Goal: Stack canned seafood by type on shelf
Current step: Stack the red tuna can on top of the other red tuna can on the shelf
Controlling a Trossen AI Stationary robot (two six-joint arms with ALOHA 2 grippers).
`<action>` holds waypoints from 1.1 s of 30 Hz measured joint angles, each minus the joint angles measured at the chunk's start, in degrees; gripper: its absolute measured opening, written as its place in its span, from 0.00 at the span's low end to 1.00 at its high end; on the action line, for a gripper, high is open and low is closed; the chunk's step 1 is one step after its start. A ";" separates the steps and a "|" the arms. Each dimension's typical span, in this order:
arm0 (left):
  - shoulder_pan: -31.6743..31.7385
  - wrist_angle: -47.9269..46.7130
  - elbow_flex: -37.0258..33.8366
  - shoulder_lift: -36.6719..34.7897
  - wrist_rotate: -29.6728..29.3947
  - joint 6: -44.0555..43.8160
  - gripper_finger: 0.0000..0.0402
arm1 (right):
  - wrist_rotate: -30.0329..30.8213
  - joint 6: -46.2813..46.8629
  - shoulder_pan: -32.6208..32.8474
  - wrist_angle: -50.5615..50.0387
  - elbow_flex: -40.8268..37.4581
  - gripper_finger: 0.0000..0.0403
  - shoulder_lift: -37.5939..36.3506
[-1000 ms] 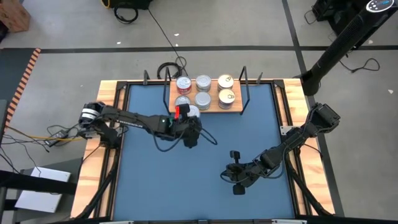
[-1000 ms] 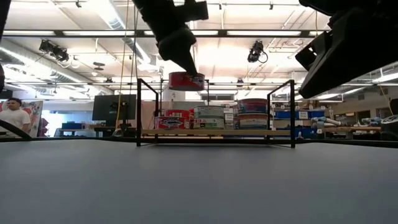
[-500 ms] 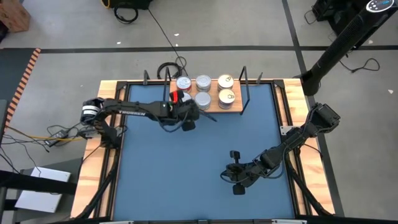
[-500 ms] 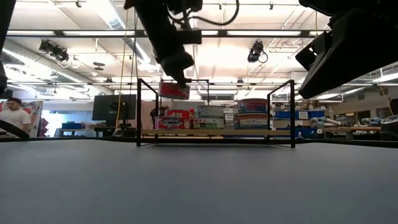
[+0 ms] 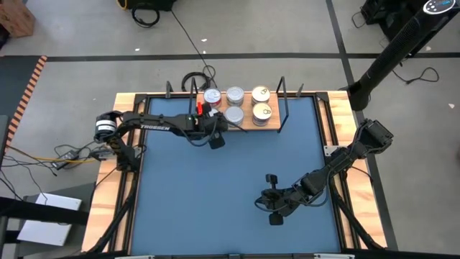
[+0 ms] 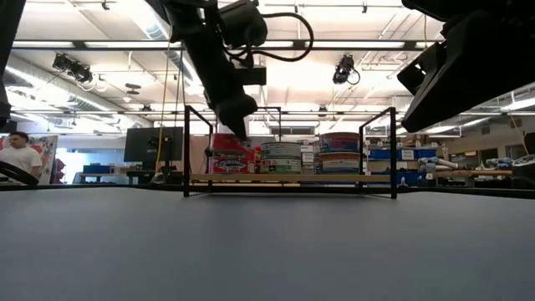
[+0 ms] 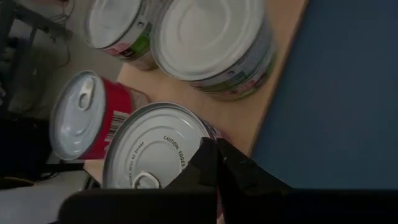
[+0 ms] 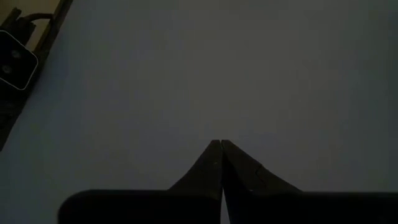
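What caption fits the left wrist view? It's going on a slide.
Left gripper, fingers shut on a red-sided tin, over the shelf beside three other tins.

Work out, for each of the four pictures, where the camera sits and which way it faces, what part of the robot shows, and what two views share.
High view: above, facing straight down on the table; both arms, left gripper at the shelf, right gripper waiting.
Low view: table height, facing level toward the shelf; the left gripper descends.
Left wrist: facing tins, its red tin gripped.
Right wrist: facing bare table, fingers shut.
Shared: high and low both show the shelved tins.
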 joint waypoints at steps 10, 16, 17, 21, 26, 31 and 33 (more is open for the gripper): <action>0.65 1.70 -0.18 0.00 1.66 0.00 0.00 | 0.02 0.00 -0.03 0.02 0.00 0.04 0.00; 0.85 1.48 -0.18 0.15 1.69 -0.24 0.00 | 0.02 0.00 -0.03 0.04 0.00 0.03 0.00; 0.83 1.44 -0.18 0.15 1.67 -0.24 0.00 | 0.02 0.00 -0.03 0.04 0.00 0.03 0.00; 0.81 0.27 -0.18 0.15 1.69 -0.24 0.01 | 0.02 0.00 -0.03 0.02 0.00 0.03 0.02; 0.81 -0.13 -0.16 0.15 1.79 -0.04 0.05 | 0.02 0.00 -0.01 0.02 0.00 0.04 0.02; 0.81 0.08 -0.16 0.15 2.02 0.20 0.13 | 0.03 0.00 -0.01 0.04 0.00 0.03 0.00; 0.78 0.11 -0.16 0.15 2.14 0.20 0.16 | 0.03 0.00 -0.01 0.04 0.00 0.03 0.00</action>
